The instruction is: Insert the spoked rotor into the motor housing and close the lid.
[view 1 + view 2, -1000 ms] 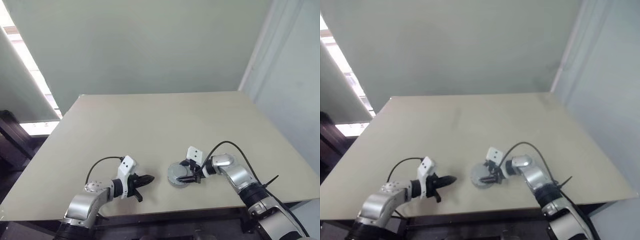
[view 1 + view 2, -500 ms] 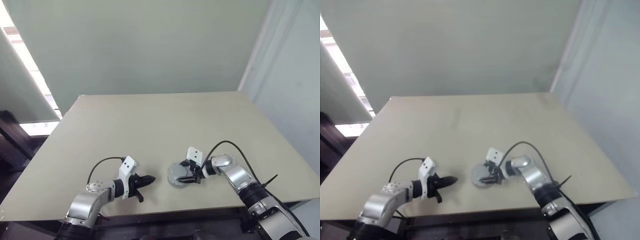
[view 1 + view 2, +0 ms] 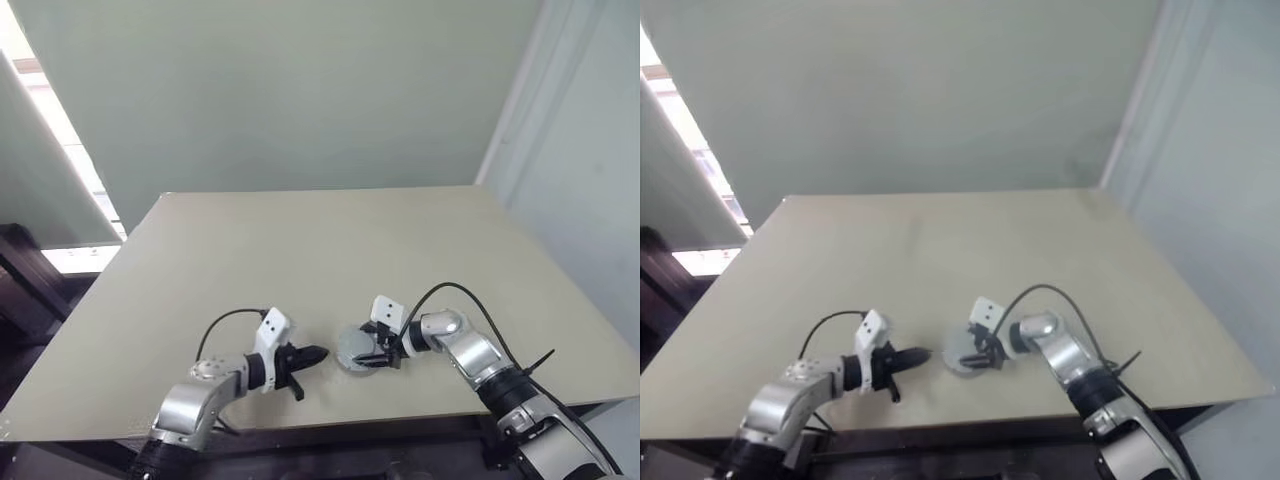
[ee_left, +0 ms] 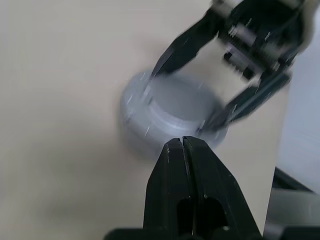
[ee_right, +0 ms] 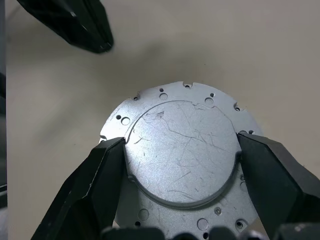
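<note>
Lid clamped at the raised centre

Lid (image 5: 182,155) lies flat on the motor housing, grey face up. My right gripper (image 5: 181,165) spans its raised middle, fingers wide, one on each side. My left gripper (image 4: 183,142), pinched shut and empty, hangs just beside its rim.

A round, flat grey metal lid (image 5: 182,155), scratched, with a raised centre and small holes around its flange, lies face up near the table's near edge, apparently covering the housing beneath.
</note>
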Controlling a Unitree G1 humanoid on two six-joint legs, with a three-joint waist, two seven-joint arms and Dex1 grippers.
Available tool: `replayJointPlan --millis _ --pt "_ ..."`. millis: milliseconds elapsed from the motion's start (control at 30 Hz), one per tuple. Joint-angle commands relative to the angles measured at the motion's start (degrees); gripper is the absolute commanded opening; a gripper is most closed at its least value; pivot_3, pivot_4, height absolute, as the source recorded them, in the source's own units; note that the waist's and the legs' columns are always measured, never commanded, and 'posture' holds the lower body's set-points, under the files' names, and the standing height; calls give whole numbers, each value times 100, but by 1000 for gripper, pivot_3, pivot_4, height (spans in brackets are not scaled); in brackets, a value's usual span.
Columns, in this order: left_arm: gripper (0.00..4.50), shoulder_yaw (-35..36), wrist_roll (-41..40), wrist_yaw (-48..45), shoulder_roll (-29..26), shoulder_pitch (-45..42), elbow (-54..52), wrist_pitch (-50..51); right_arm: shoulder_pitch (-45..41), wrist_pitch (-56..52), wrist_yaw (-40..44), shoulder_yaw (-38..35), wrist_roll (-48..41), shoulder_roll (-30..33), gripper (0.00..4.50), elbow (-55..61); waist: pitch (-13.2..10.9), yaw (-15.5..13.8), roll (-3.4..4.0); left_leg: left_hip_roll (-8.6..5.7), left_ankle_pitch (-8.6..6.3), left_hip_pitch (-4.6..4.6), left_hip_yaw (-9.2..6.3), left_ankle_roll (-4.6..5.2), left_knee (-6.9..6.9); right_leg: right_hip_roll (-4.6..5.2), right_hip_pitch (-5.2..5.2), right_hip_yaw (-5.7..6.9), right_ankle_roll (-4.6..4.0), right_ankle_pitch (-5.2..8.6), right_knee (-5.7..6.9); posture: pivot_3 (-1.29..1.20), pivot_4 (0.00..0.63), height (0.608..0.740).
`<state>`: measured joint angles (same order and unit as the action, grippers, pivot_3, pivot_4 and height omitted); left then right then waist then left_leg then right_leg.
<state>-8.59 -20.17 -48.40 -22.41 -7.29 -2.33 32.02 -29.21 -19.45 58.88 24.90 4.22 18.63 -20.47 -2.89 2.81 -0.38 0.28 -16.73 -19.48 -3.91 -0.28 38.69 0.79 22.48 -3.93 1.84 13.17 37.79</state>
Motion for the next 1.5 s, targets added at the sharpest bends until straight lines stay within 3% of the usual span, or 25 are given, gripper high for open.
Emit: replayJointPlan --millis 33,267,967,1200,1233,1267,1500 --pt "0 -210 223 181 276 -302 333 -300 33 -135 -5 136 134 82 3314 114 2 2 1 0 0 0 1 0 0 0 0 -2 1 0 -2 0 0 740" --pt "0 -419 563 287 402 -510 949 -474 27 -296 7 183 118 123 3314 279 5 -1 5 0 -1 -2 -2 1 -12 -1 3 0 5 1 -6 0 0 740" --pt "0 -494 754 388 391 -502 1175 -465 22 -494 -64 143 86 142 3314 305 22 -1 30 -4 -1 -2 -4 1 -9 2 0 0 9 4 -10 0 0 740" --pt "0 -546 791 363 411 -517 1197 -468 53 2 -409 217 351 217 3314 300 22 0 31 -4 0 0 -3 1 -8 2 -2 -1 8 5 -9 0 0 740" --pt "0 -547 794 356 411 -519 1198 -466 45 -64 -398 243 376 233 4056 325 22 1 31 -4 2 1 -5 3 -5 2 -4 0 7 5 -8 0 0 740" --pt "0 -549 803 348 410 -522 1201 -468 33 -99 -353 282 393 256 4349 344 23 2 32 -4 3 2 -4 5 -4 2 -5 0 7 5 -8 0 0 740" --pt "0 -549 836 331 413 -508 1181 -452 32 -331 -309 224 278 246 4464 449 26 1 33 -4 2 4 -5 5 -10 1 -5 -1 8 5 -9 0 0 740"
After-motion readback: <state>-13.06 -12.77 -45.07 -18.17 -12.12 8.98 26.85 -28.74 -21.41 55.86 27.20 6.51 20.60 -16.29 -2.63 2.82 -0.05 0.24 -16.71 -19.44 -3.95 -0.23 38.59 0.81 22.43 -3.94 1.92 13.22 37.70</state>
